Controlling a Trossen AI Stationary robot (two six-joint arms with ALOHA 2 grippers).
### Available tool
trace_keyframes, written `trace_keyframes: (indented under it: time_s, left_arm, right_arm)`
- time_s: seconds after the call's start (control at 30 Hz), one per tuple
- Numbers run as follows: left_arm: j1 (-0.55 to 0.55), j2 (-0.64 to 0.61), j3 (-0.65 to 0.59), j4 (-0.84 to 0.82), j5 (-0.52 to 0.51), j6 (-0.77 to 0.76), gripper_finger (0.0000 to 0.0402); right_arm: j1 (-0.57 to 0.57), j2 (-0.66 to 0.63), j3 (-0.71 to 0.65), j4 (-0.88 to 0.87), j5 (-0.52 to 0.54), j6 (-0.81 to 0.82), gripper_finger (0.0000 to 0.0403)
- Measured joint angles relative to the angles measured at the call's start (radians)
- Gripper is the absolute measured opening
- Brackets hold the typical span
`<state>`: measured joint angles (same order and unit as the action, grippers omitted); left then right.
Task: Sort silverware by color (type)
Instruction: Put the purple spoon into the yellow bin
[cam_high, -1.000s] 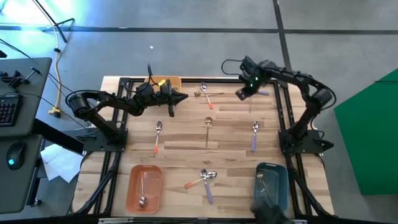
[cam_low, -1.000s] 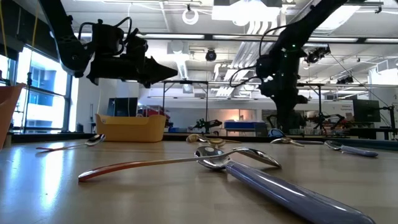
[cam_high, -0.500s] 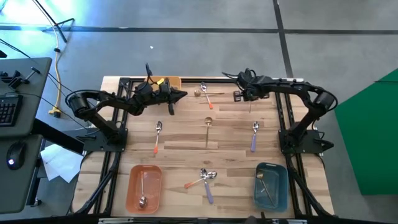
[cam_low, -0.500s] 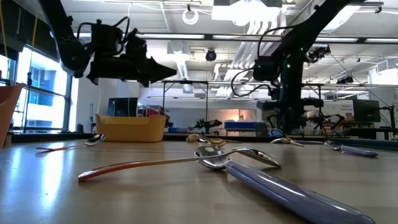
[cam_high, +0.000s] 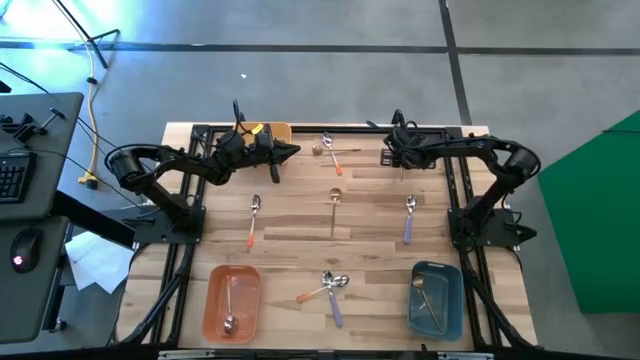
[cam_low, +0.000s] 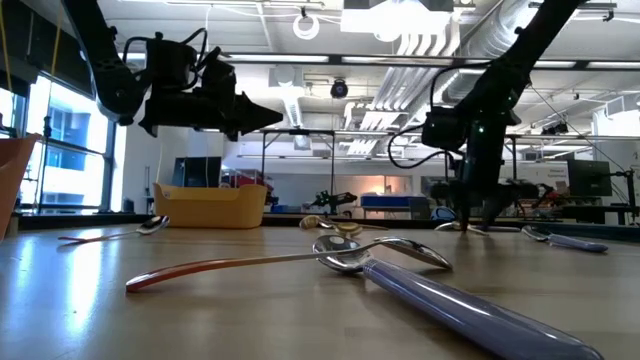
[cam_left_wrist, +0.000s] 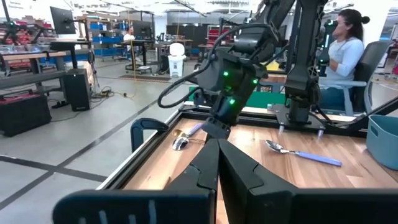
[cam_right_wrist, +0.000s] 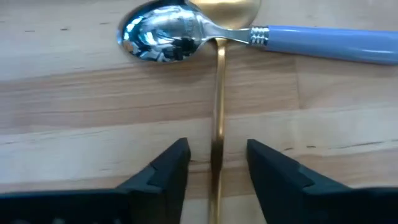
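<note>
Spoons lie scattered on the wooden table (cam_high: 300, 235). My right gripper (cam_right_wrist: 217, 147) is open and points down at the far right. Its fingers stand on either side of a gold spoon's handle (cam_right_wrist: 217, 124) without touching it. A lavender-handled spoon (cam_right_wrist: 311, 42) lies across that gold spoon's bowl. My left gripper (cam_high: 292, 152) hovers shut above the table, beside the yellow bin (cam_high: 270, 131). Other spoons: an orange-handled one (cam_high: 252, 216), a gold one (cam_high: 334, 210), a lavender one (cam_high: 409, 218), and a crossed pair (cam_high: 330, 286).
An orange bin (cam_high: 232, 300) at the near left holds a spoon. A blue bin (cam_high: 437, 298) at the near right holds another. Two more spoons (cam_high: 330, 148) lie at the far middle. A black frame (cam_high: 455, 190) runs along the table's edges. A seated person (cam_left_wrist: 345, 50) shows beyond the table.
My right gripper has come down toward the table at the far right, rolled and tipped from slanting to pointing steeply down, and its fingers have opened. It now stands just above the gold spoon's handle. The spoons have not moved.
</note>
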<state>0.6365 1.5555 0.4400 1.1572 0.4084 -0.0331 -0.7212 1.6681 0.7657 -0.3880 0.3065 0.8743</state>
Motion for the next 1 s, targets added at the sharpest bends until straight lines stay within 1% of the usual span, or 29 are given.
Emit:
trace_keyframes:
  time_s: [0.07, 0.2, 0.23, 0.37, 0.47, 0.57, 0.8, 0.9, 1.0]
  left_arm:
    - [0.000, 0.000, 0.000, 0.000, 0.000, 0.000, 0.0001]
    - [0.000, 0.000, 0.000, 0.000, 0.000, 0.000, 0.0001]
    - [0.000, 0.000, 0.000, 0.000, 0.000, 0.000, 0.0001]
    - [0.000, 0.000, 0.000, 0.000, 0.000, -0.008, 0.0001]
    - [0.000, 0.000, 0.000, 0.000, 0.000, -0.009, 0.0001]
    - [0.000, 0.000, 0.000, 0.000, 0.000, -0.009, 0.0001]
    - [0.000, 0.000, 0.000, 0.000, 0.000, -0.010, 0.0001]
    - [0.000, 0.000, 0.000, 0.000, 0.000, -0.015, 0.0000]
    - [0.000, 0.000, 0.000, 0.000, 0.000, -0.016, 0.0000]
  right_arm:
    - [0.012, 0.002, 0.001, 0.002, 0.007, -0.013, 0.0106]
    - [0.041, 0.005, 0.002, 0.022, 0.009, -0.039, 0.0023]
    - [0.046, 0.006, 0.002, 0.025, 0.009, -0.042, 0.0013]
    - [0.061, 0.006, 0.002, 0.028, -0.007, -0.033, 0.0022]
    - [0.085, 0.006, 0.002, 0.028, -0.015, -0.011, 0.0013]
    - [0.122, 0.006, 0.002, 0.033, -0.026, 0.022, 0.0007]
    - [0.225, 0.007, 0.001, 0.080, -0.101, 0.116, 0.0015]
    - [0.255, 0.007, 0.001, 0.110, -0.116, 0.120, 0.0018]
    - [0.260, 0.011, 0.043, 0.057, -0.134, 0.061, 0.0036]
